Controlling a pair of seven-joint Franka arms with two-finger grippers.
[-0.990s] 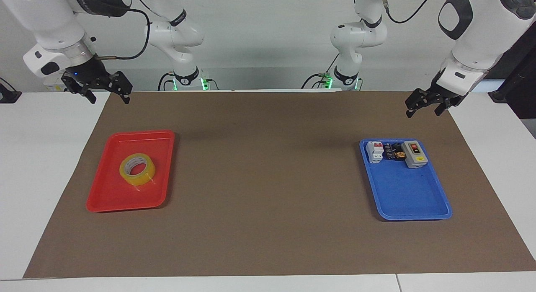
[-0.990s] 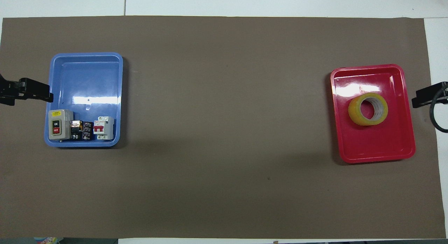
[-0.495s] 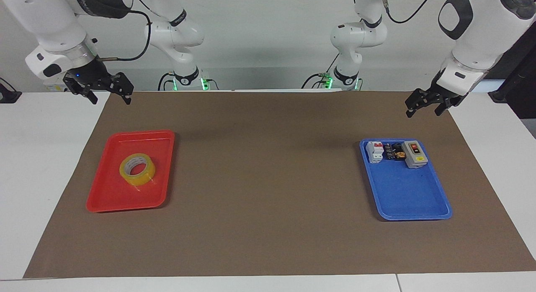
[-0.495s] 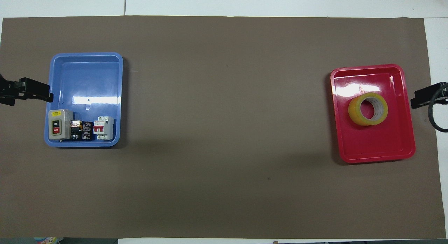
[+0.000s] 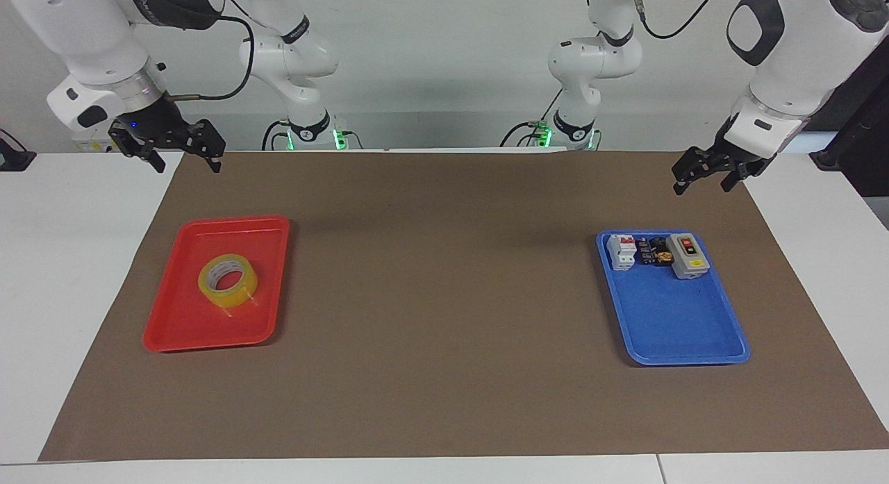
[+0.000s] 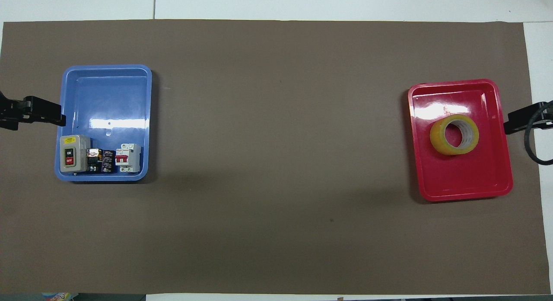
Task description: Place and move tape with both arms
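The tape (image 5: 228,281) (image 6: 454,134), a yellow roll with a white core, lies flat in the red tray (image 5: 180,324) (image 6: 466,180) at the right arm's end of the table. My right gripper (image 5: 186,163) hangs open and empty in the air over the mat's edge at that end, well apart from the tape. Over the mat's edge at the other end my left gripper (image 5: 701,182) is raised, open and empty. In the overhead view only one black fingertip (image 6: 516,123) shows beside the red tray, and another fingertip (image 6: 47,115) shows beside the blue tray.
A blue tray (image 5: 677,328) (image 6: 108,93) at the left arm's end holds a grey on/off switch box (image 5: 687,255), a small black part (image 5: 656,251) and a white breaker (image 5: 621,251) along its robot-side wall. A brown mat (image 5: 444,296) covers the table. Two smaller white arms (image 5: 305,67) stand at the robots' edge.
My right gripper has edged a little toward the red tray. The left arm, the tape and both trays have not moved.
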